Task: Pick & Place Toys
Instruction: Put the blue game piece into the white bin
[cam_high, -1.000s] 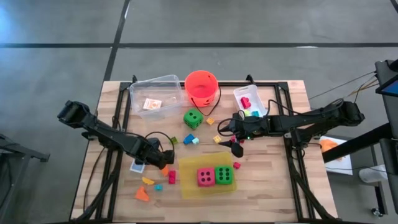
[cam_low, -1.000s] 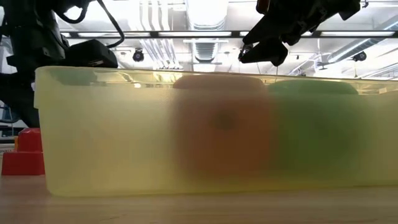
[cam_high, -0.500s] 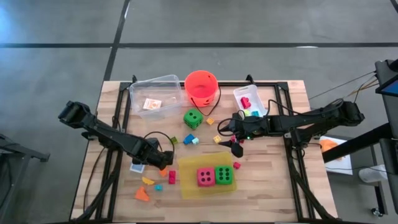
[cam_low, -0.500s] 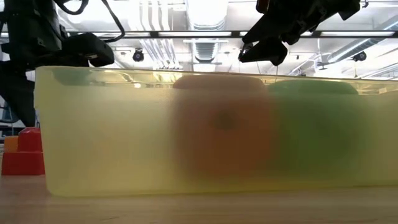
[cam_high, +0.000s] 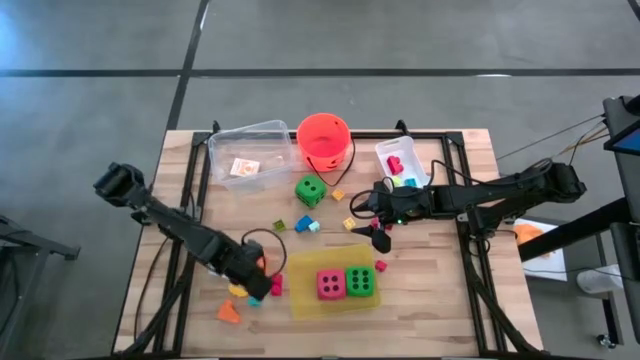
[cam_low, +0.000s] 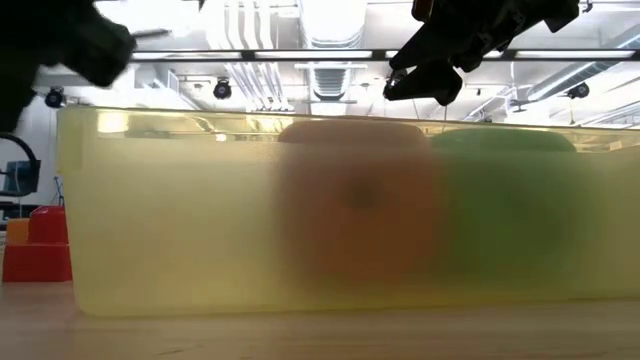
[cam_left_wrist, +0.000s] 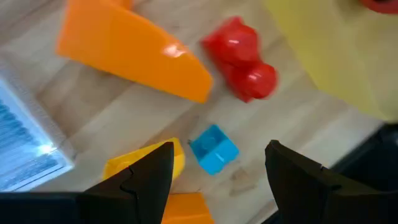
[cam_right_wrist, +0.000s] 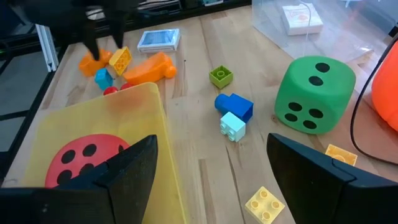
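My left gripper (cam_high: 256, 283) (cam_left_wrist: 219, 152) is open over small toys left of the flat yellow tray (cam_high: 300, 300). A blue brick (cam_left_wrist: 213, 148) lies between its fingers and a yellow brick (cam_left_wrist: 146, 163) beside one finger. An orange wedge (cam_left_wrist: 134, 50) and a red brick (cam_left_wrist: 239, 59) lie just beyond. A pink die (cam_high: 331, 285) and a green die (cam_high: 360, 282) sit in the tray. Another green die (cam_high: 310, 191) (cam_right_wrist: 314, 95) rests on the table. My right gripper (cam_high: 380, 237) (cam_right_wrist: 211, 143) is open and empty above the table, beyond the tray's far right corner.
The orange-red bucket (cam_high: 323, 140) stands at the far middle, with a clear box (cam_high: 250, 150) holding a card to its left and a small clear box (cam_high: 400, 160) of toys to its right. Loose bricks (cam_right_wrist: 235, 104) lie mid-table. A card (cam_right_wrist: 159, 39) lies left of the tray.
My left gripper has gone toward the table's near edge, from beside the card to over the small bricks left of the tray. My right gripper has kept still.
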